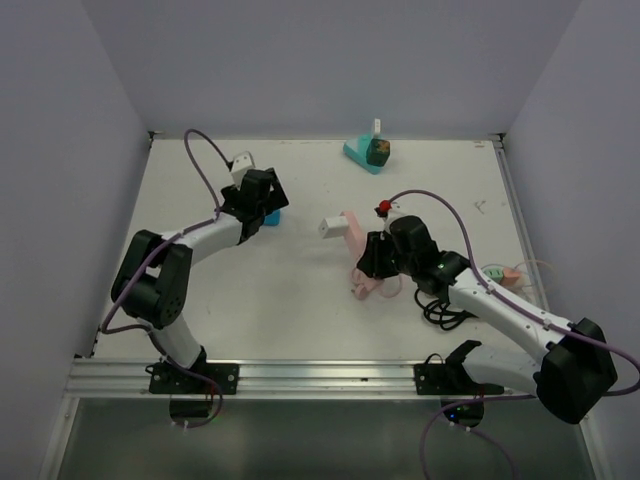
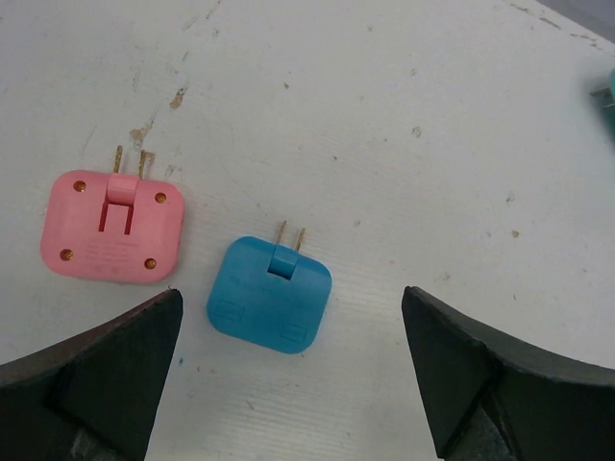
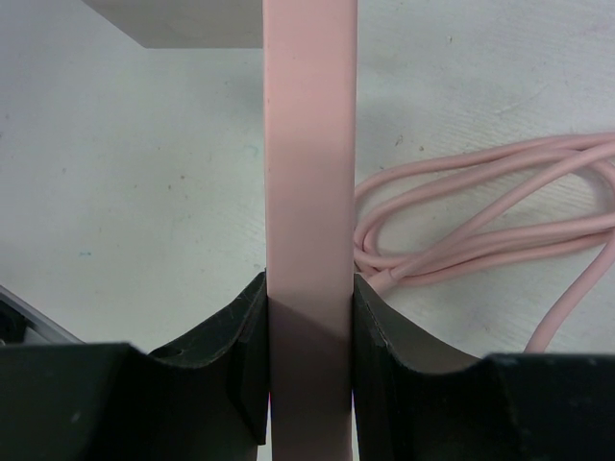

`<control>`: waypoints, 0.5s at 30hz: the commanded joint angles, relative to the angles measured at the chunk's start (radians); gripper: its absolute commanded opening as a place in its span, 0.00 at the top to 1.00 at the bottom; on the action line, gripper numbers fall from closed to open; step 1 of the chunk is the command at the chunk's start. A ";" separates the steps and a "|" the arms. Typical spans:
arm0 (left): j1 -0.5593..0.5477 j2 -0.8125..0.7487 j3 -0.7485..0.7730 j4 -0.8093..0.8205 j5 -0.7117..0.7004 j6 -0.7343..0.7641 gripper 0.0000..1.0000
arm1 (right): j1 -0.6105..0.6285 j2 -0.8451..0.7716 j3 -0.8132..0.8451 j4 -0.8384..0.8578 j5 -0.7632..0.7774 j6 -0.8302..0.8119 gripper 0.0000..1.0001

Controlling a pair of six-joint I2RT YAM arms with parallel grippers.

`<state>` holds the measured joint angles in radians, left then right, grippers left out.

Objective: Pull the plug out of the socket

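A pink socket strip (image 1: 351,229) is held up over mid-table with a white plug (image 1: 331,226) stuck into its left side. My right gripper (image 1: 373,256) is shut on the near end of the strip. In the right wrist view the strip (image 3: 309,173) runs up between the fingers (image 3: 240,336), and the plug's corner (image 3: 183,24) shows at the top. The strip's pink cable (image 3: 480,216) is coiled to the right. My left gripper (image 1: 262,197) is open at the far left, above a loose blue plug (image 2: 269,294) with a loose pink plug (image 2: 112,226) beside it.
A white camera sits on the left arm. A teal socket block (image 1: 366,150) with a dark plug stands at the back. A black cable (image 1: 440,305) and small green and pink pieces (image 1: 500,272) lie by the right arm. Walls enclose three sides.
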<state>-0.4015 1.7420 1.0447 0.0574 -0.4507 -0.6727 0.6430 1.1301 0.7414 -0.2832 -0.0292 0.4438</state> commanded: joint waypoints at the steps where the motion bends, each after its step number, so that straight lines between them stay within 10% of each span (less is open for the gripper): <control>1: 0.003 -0.109 -0.047 -0.024 0.099 -0.028 0.00 | 0.001 0.010 0.050 0.095 -0.047 -0.007 1.00; 15: -0.006 -0.400 -0.219 0.002 0.840 -0.191 0.00 | 0.003 0.051 0.058 0.153 -0.135 -0.008 1.00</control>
<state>-0.4023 1.3800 0.8673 0.0177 0.1753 -0.7769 0.6430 1.1854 0.7422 -0.2596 -0.1047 0.4366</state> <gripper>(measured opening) 0.994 0.348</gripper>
